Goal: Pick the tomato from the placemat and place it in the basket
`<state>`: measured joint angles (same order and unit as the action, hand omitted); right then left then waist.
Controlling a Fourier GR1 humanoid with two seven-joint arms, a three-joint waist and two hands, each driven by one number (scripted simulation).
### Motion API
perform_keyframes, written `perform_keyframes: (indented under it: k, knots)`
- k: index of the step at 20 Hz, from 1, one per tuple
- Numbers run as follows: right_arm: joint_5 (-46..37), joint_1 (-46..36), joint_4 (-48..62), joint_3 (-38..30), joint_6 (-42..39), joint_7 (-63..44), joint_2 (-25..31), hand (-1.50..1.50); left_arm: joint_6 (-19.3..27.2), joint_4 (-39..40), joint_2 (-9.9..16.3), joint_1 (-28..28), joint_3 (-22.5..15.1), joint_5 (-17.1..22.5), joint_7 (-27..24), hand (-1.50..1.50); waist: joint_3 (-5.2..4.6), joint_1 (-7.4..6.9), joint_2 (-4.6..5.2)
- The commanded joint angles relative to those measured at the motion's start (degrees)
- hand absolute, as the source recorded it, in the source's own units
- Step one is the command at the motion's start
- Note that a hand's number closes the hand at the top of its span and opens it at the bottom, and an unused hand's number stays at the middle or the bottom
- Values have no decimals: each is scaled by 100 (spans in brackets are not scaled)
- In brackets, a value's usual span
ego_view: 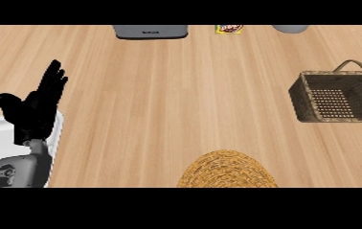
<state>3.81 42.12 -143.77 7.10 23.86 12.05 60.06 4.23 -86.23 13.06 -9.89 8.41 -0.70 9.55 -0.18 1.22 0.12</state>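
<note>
The tomato cannot be seen anywhere on the wooden counter (176, 94): the woven placemat (226, 170) at the lower edge shows only its bare straw surface, and part of it is cut off by the frame. The dark wicker basket (329, 97) stands at the right edge, well apart from the placemat, and I see nothing inside it. The left hand (39, 106) rests at the left edge, fingers straight and pointing up, holding nothing. The right hand does not show at all, so I cannot tell its state. My judgement is that the pick is not yet visibly started. The next move calls for finding the tomato first, probably with the right hand, since the basket is on that side.
</note>
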Motion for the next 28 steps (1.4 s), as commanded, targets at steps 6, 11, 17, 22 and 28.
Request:
perform_keyframes:
  k: [6, 11, 17, 22, 28]
  knots:
    - [1487, -1419, -357, -1472, -278, -2247, 115, 150, -13, -42, -67, -88, -118, -41, 140, 0, 3, -210, 18]
    - [2005, -2634, 541, -1812, -856, -2855, 334, 150, 106, -105, -223, -80, -236, -150, 44, 0, 9, -263, 13]
    - [1972, -4287, 1981, -1046, -1065, -3421, 437, 150, -15, 46, -109, -516, -205, -94, 386, 0, 14, -326, 32]
    - [1698, -4634, 3396, -982, -2038, -2701, -10, 150, 58, 154, -112, -330, -106, -183, 77, 0, 20, -198, 4]
    - [1544, -5851, 4325, -828, -2692, -3063, -412, 150, -47, 239, -101, -299, -30, -118, -1, 0, 16, -183, -1]
